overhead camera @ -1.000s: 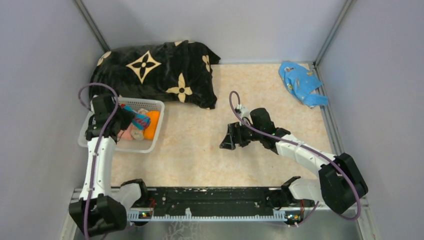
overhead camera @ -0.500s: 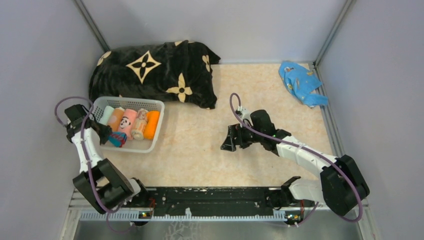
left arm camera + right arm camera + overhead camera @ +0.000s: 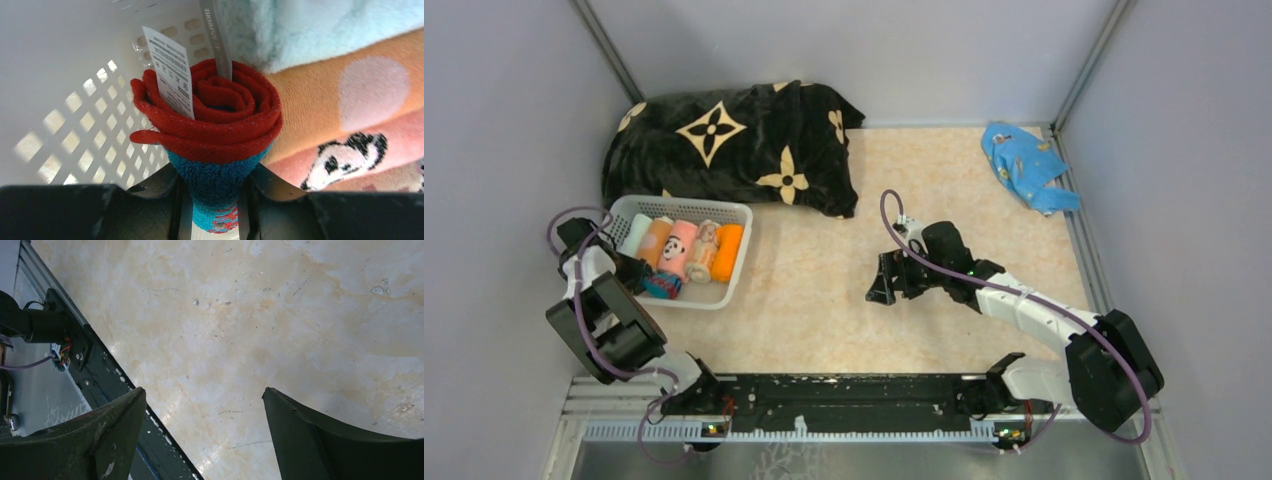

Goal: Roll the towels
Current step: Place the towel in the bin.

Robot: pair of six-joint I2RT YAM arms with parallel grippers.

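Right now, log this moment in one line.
left gripper: shut on red-and-teal towel roll inside basket | right gripper: open, empty, over table | blue cloth: crumpled, far right corner

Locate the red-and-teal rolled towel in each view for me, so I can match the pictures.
Top external: red-and-teal rolled towel in the near-left corner of the white lattice plastic basket.
Left wrist: centre of picture, seen end-on, its teal end held in the left end effector.
Right wrist: not in it.
Shared landmark: the basket's lattice wall, in top external and left wrist.
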